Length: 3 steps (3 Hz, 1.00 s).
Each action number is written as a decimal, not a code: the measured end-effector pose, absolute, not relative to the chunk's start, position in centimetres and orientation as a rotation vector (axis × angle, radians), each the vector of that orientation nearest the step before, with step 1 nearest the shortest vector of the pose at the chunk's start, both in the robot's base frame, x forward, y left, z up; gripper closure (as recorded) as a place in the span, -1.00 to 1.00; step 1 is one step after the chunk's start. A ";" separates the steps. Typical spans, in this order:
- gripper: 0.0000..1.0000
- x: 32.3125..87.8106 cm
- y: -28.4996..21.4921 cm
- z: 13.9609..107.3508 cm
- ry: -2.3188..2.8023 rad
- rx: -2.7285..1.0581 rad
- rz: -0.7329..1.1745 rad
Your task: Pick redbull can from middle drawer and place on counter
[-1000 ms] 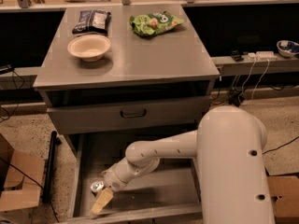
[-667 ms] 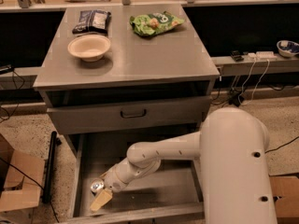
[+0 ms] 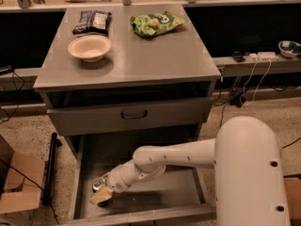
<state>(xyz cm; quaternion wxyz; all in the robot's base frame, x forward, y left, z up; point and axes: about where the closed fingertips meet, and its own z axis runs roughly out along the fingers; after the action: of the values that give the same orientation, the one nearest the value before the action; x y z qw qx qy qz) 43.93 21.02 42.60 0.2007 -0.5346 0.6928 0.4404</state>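
The middle drawer [image 3: 160, 194] is pulled out at the bottom of the camera view, with its grey floor bare but for a can. The redbull can [image 3: 97, 186] stands upright near the drawer's front left corner, its silver top showing. My gripper [image 3: 102, 195] reaches down into the drawer from the right and sits right against the can, partly covering its body. The counter [image 3: 150, 55] is the flat grey cabinet top above.
On the counter are a cream bowl [image 3: 89, 47], a dark snack bag [image 3: 92, 21] and a green chip bag [image 3: 155, 22]. A closed drawer front with a dark handle [image 3: 134, 113] hangs over the open drawer. A cardboard box [image 3: 19, 187] stands at left; cables lie at right.
My gripper has edged slightly closer in on the can. The can stands in the same place.
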 end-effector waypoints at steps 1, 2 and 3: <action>0.92 45.2 20.1 45.2 1.935 -1.382 1.245; 1.00 46.3 17.6 49.1 1.870 -1.286 1.247; 1.00 46.2 13.9 55.1 1.744 -1.266 1.180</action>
<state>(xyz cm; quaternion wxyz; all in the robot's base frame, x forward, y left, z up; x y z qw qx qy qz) 46.18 13.92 55.09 0.3359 -0.4853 0.6686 0.4524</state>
